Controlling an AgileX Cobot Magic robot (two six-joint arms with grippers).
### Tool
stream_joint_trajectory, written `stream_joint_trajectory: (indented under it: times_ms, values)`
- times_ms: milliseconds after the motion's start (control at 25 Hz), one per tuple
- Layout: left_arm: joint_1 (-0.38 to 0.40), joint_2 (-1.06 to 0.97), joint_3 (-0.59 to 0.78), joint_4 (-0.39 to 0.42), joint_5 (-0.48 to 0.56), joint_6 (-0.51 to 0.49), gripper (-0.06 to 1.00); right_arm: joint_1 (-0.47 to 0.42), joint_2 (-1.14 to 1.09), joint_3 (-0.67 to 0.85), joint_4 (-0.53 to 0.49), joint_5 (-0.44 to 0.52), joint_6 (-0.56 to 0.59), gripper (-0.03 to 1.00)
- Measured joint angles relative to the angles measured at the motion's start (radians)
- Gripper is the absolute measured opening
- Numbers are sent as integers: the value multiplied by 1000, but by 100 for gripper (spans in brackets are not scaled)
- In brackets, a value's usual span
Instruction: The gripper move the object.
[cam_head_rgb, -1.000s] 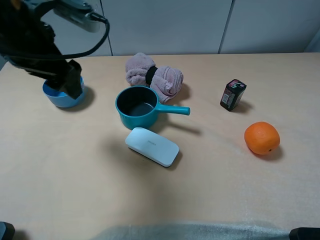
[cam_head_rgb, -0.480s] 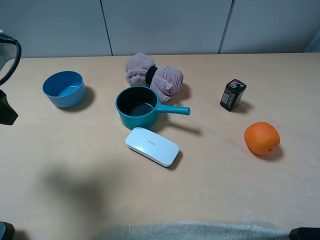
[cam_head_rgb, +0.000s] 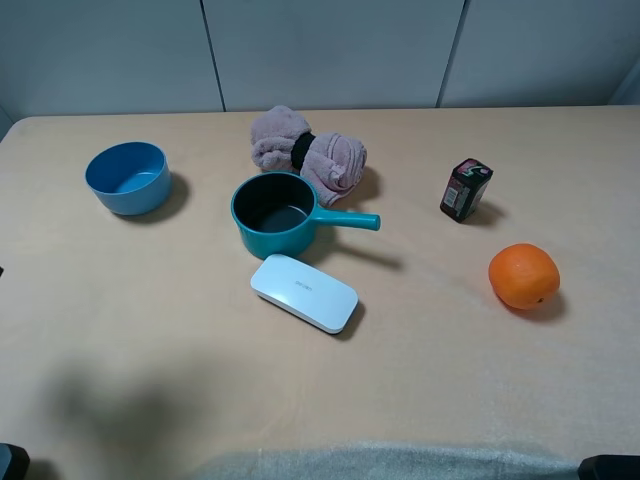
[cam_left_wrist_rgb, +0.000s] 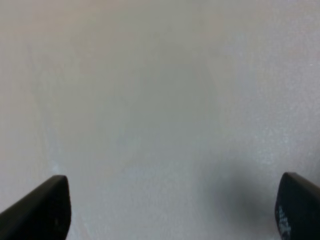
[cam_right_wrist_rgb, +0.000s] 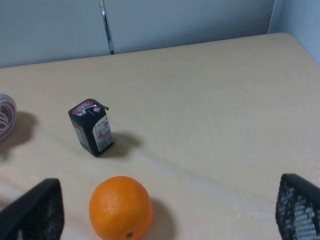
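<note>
The object, a small teal saucepan with a dark inside, stands upright near the table's middle, its straight handle pointing right. No arm reaches over the table in the exterior high view. In the left wrist view my left gripper is open, its black fingertips far apart over a blurred pale grey surface, nothing between them. My right gripper is open too, with its fingertips wide apart and empty. The saucepan is out of both wrist views.
A light blue bowl sits at the left. A pink rolled towel lies just behind the saucepan, a white case just in front. A black carton and an orange stand at the right.
My left arm, which hung over the blue bowl, has drawn back to the left and left the exterior high view. Nothing on the table has moved.
</note>
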Motion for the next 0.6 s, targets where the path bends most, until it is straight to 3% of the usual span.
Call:
stream_joint_trajectory:
  times_ms: [360,600]
  values:
    - [27,-188,12,-11,-2,0,83,0,0,0,0,0,0,67]
    - [27,-244,9,-25,86,-1,83,0,0,0,0,0,0,67]
